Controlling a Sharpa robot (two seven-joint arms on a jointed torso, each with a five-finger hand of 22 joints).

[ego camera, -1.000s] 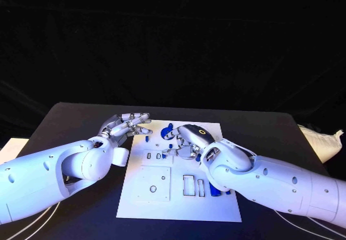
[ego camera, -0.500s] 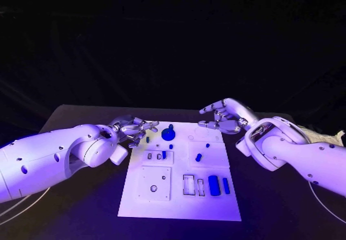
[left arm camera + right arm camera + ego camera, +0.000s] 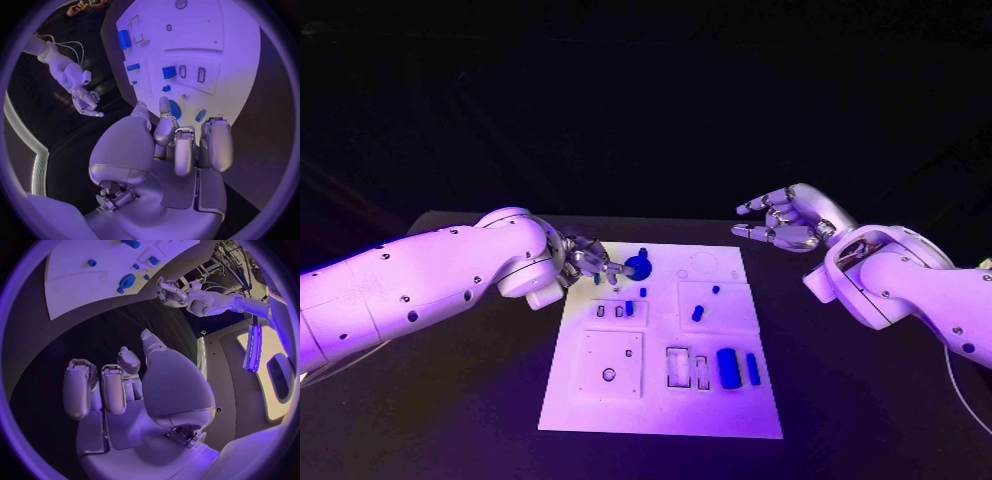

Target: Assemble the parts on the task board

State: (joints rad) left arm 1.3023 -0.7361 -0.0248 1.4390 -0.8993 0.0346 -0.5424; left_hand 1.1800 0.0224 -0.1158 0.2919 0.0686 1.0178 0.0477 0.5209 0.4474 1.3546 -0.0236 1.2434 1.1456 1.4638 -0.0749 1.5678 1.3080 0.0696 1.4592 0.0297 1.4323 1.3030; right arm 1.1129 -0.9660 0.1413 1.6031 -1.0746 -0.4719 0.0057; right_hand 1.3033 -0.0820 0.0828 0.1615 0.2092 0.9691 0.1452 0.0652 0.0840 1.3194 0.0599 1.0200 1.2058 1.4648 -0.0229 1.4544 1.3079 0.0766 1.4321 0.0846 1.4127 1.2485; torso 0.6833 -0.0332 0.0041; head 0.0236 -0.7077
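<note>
Task board at the table centre. Round part at the board's far left, left hand just beside it at the board's left edge. Two upright oblong parts near the board's right edge; right hand beyond the far right corner, off the board.

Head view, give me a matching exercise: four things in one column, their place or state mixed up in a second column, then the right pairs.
Things:
1. left hand
2. right hand
3. round blue part
4. task board

Places or states:
A. white plate in the middle of the table
B. raised off the board's far right corner, holding nothing
C. at the board's far left edge, fingers by the round part
D. on the board's far end, next to the left hand

Pairs: 1-C, 2-B, 3-D, 4-A
</note>
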